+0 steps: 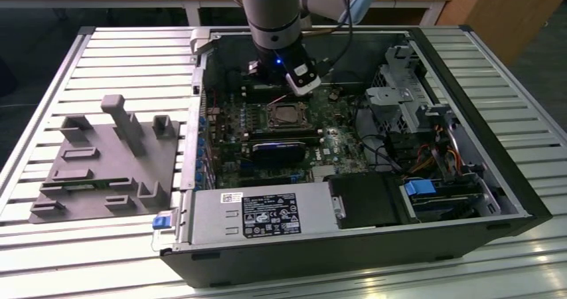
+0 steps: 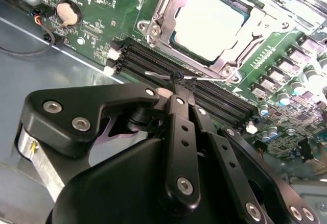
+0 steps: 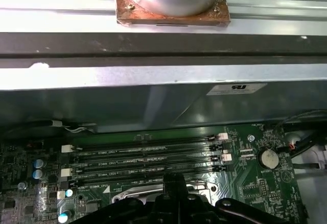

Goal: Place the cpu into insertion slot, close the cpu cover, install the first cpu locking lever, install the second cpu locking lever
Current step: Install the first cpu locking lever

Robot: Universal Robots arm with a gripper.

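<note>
Exterior view: the arm reaches down into the open computer case [image 1: 461, 179], which lies on a slatted table [image 1: 106, 60]. The gripper [image 1: 302, 85] hangs just above the green board, close beside the insertion slot [image 1: 270, 116]. A grey fixture block [image 1: 106, 159] sits on the table at the exterior view's left, right beside the case.

Second wrist view: the cpu [image 2: 209, 22] is seated in the slot, pale top facing up. The cpu cover [image 2: 164, 15] lies flat over its edges. The gripper's [image 2: 176, 90] black fingers [image 2: 180, 132] are drawn together. Their tips sit at a thin wire lever [image 2: 158, 74] over the memory slots [image 2: 148, 60]. Whether the wire is actually pinched, cannot tell.

First wrist view: the gripper's tip [image 3: 173, 185] hangs over the memory slots [image 3: 143, 157], with a coin battery [image 3: 266, 157] off to one side.
</note>
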